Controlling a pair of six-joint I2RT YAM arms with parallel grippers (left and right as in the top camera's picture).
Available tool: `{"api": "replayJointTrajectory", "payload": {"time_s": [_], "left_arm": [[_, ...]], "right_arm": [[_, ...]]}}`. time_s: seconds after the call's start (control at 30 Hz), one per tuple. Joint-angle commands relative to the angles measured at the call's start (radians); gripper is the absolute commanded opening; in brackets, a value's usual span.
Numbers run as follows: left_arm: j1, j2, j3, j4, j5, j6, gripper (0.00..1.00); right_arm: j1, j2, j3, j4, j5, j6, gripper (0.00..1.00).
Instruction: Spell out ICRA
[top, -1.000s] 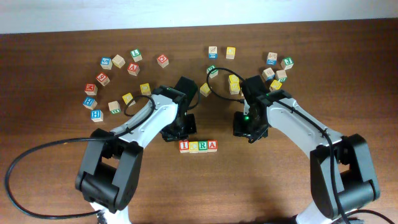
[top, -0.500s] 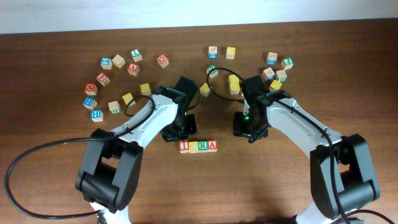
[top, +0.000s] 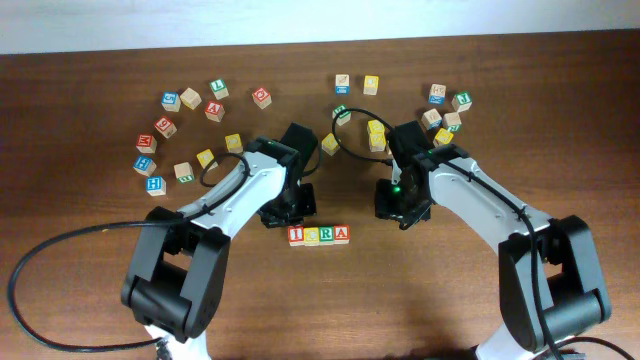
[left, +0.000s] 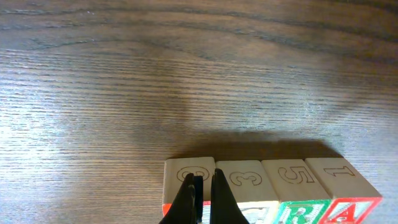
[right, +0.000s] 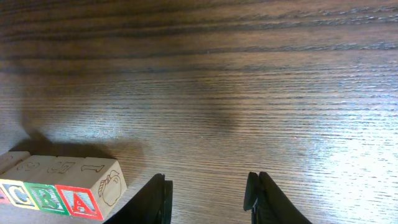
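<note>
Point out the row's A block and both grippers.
A block (right: 79, 202), right wrist view, its red-lettered front face.
left gripper (left: 200, 184), left wrist view, between its closed fingertips.
right gripper (right: 208, 198), right wrist view, between its open fingertips.

The dark wood-grain desk (top: 80, 290) carries a row (top: 319, 236) of four touching blocks reading I, C, R, A near its middle. Loose blocks lie scattered toward the far edge: a left cluster (top: 190, 98) and a right cluster (top: 452, 120).

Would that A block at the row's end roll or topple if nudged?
Probably neither: the A block is a flat-sided cube flush on the table, so it should slide. It looks like rigid wood, likely light. The R block touches it, so an inward push may shift both.
</note>
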Motion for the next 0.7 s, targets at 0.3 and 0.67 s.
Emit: {"api": "replayJointTrajectory", "payload": {"time_s": [0.3,0.67], "left_arm": [[-0.003,0.008,0.013,0.004,0.037,0.029,0.00],[-0.003,0.008,0.013,0.005,0.055,0.037,0.00]], "right_arm": [[-0.001,0.006,-0.008,0.004,0.012,-0.007,0.32],[-0.001,0.006,-0.008,0.007,0.012,-0.007,0.32]]}}
